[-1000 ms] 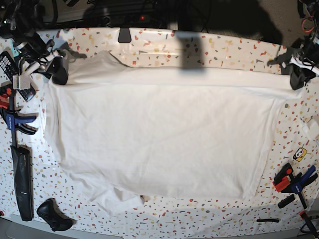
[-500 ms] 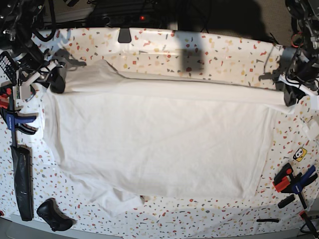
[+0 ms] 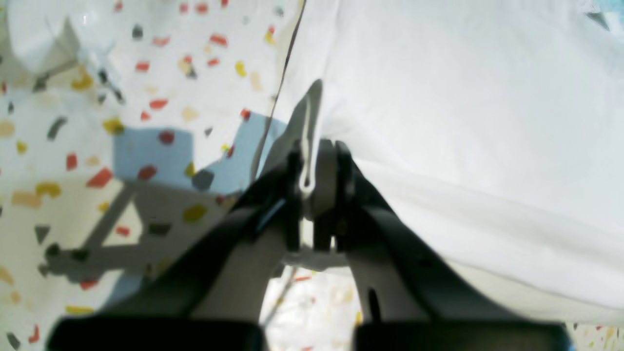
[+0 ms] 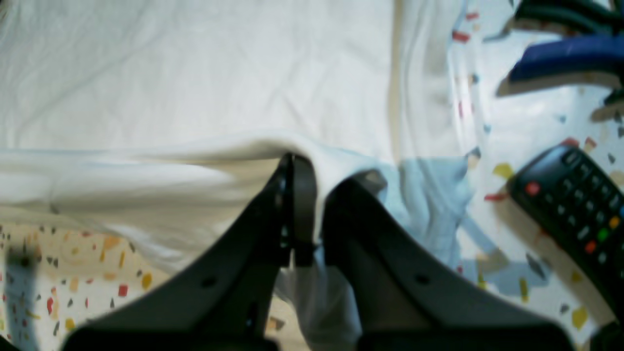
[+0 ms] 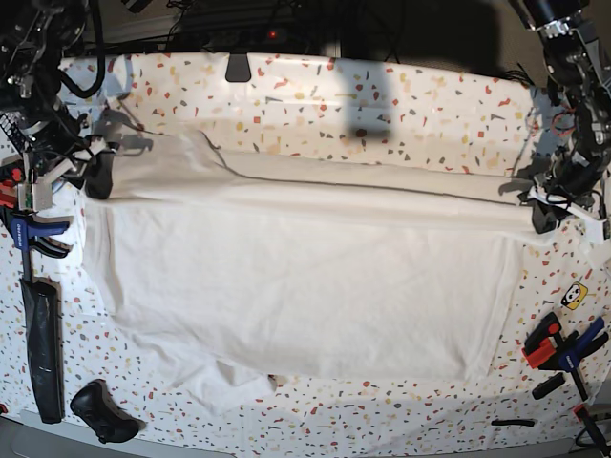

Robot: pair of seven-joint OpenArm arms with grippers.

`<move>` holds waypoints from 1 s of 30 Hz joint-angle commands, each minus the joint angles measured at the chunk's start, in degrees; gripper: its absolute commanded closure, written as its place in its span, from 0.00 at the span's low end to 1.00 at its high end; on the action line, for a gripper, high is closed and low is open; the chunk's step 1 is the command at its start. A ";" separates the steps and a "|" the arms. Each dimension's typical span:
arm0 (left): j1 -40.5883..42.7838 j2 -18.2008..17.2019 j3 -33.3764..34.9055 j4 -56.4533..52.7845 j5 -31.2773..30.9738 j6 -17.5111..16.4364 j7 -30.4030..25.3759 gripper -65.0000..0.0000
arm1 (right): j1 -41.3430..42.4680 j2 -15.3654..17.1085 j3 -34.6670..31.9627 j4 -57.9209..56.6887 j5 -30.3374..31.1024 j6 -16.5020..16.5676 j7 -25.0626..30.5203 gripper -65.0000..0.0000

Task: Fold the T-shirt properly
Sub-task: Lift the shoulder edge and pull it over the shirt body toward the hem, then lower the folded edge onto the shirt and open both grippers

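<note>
Looking like a robotics lab or workshop bench: a speckled tabletop (image 5: pixel 315 95) with bar clamps (image 5: pixel 563 348) gripping its right and left edges. Cables (image 5: pixel 239 14) trailing along the dark far edge, a remote control (image 4: pixel 575 204) lying near the left edge.

The base view looks almost straight down from high above, taking in the whole speckled tabletop (image 5: pixel 315 91) and the spread T-shirt (image 5: pixel 305 277), with dark clutter along the far edge. The left wrist view sits just behind its own fingers (image 3: pixel 336 165), very close and blurred, facing along them onto cloth and bare tabletop. The right wrist view is set likewise behind its fingers (image 4: pixel 297 195), equally near, with a remote control (image 4: pixel 575 204) at its right edge. All three views share the shirt's raised far edge, each wrist view covering one end of it.
</note>
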 commanded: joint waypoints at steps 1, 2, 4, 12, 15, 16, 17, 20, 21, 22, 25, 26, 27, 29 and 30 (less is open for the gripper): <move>-1.03 -0.96 -0.37 0.37 0.28 0.57 -2.03 1.00 | 0.94 1.11 0.50 -0.24 -0.46 -1.36 1.53 1.00; -1.36 -0.98 -0.37 -0.31 0.31 0.57 -2.12 1.00 | 1.55 1.09 0.50 -1.38 -0.44 -1.36 1.53 1.00; -2.14 -1.11 -0.35 -2.40 0.26 0.50 -2.27 1.00 | 2.64 1.09 0.50 -4.04 -0.46 -1.36 1.53 1.00; -8.02 -1.11 -0.37 -9.81 0.28 -2.05 -2.23 1.00 | 8.02 1.14 0.50 -14.32 -0.63 -1.33 2.21 1.00; -10.12 -1.11 -0.31 -12.39 0.31 -2.10 -2.21 1.00 | 9.97 1.16 0.50 -15.30 -2.43 -1.33 2.23 1.00; -10.86 -1.11 -0.26 -13.68 0.31 -2.21 -2.21 1.00 | 10.43 1.27 0.50 -15.37 -2.97 -1.33 2.21 1.00; -11.61 -1.14 -0.24 -15.17 0.31 -2.27 -2.23 1.00 | 10.95 1.29 0.39 -15.39 -3.39 -1.33 2.19 1.00; -14.16 -1.14 -0.04 -20.00 0.31 -2.47 -2.21 1.00 | 11.72 1.44 0.09 -15.39 -4.42 -1.33 2.27 1.00; -14.95 -1.11 0.04 -21.24 0.31 -2.47 -2.21 1.00 | 12.00 1.42 -0.09 -15.39 -5.05 -1.33 2.32 1.00; -15.61 -1.09 0.07 -22.14 0.28 -2.47 -2.23 1.00 | 12.00 1.44 -0.42 -15.39 -5.25 -1.33 2.62 1.00; -17.44 -1.11 0.07 -23.39 0.31 -2.54 -2.27 1.00 | 12.20 1.44 -1.42 -15.41 -6.82 -1.33 3.39 1.00; -17.94 -1.11 0.07 -23.47 0.33 -2.64 -2.25 1.00 | 12.31 1.44 -1.77 -15.41 -7.17 -1.33 3.58 1.00; -18.40 -1.09 0.07 -23.47 0.35 -2.69 -2.23 1.00 | 12.37 1.42 -2.10 -15.41 -7.56 -1.33 3.98 1.00; -19.10 -1.07 0.07 -23.47 2.25 -2.67 -2.67 1.00 | 12.96 1.42 -2.67 -15.41 -7.96 -1.36 3.93 1.00; -19.37 -1.09 0.07 -23.47 3.45 -2.67 -3.10 1.00 | 13.31 1.42 -2.86 -15.41 -7.96 -1.36 3.93 1.00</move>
